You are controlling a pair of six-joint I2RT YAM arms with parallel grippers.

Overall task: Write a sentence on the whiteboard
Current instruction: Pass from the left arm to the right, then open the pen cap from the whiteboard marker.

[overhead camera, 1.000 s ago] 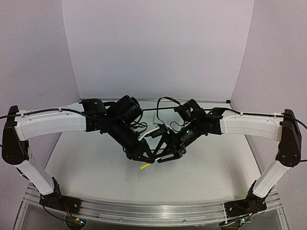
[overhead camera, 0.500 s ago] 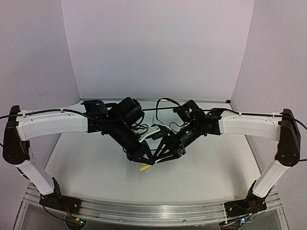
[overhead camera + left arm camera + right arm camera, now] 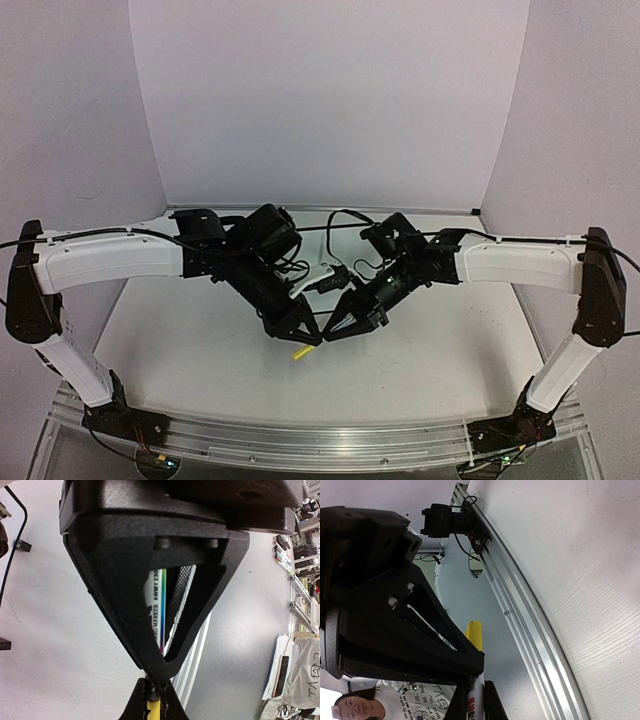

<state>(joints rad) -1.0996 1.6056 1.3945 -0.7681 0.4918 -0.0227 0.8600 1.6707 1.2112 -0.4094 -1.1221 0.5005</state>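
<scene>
Left claw [image 3: 300,332], right claw [image 3: 335,325]: both pinched shut on one white plastic marker [image 3: 156,605], tip to tip above pale counter [image 3: 200,350]. Black-framed whiteboard partly in view behind the arms. Probably handing over: next, open the left claw and keep the whole marker in the right, minding yellow cap [image 3: 302,351] just below the claws.

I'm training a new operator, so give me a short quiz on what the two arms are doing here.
1. True or false: the left gripper is empty.
2. What colour is the end of the marker sticking out past the grippers? A red, B yellow, C blue.
3. Fill in: the right gripper is ___ on the marker.
Key: 1 false, the left gripper holds the marker; 2 B; 3 shut.
</scene>
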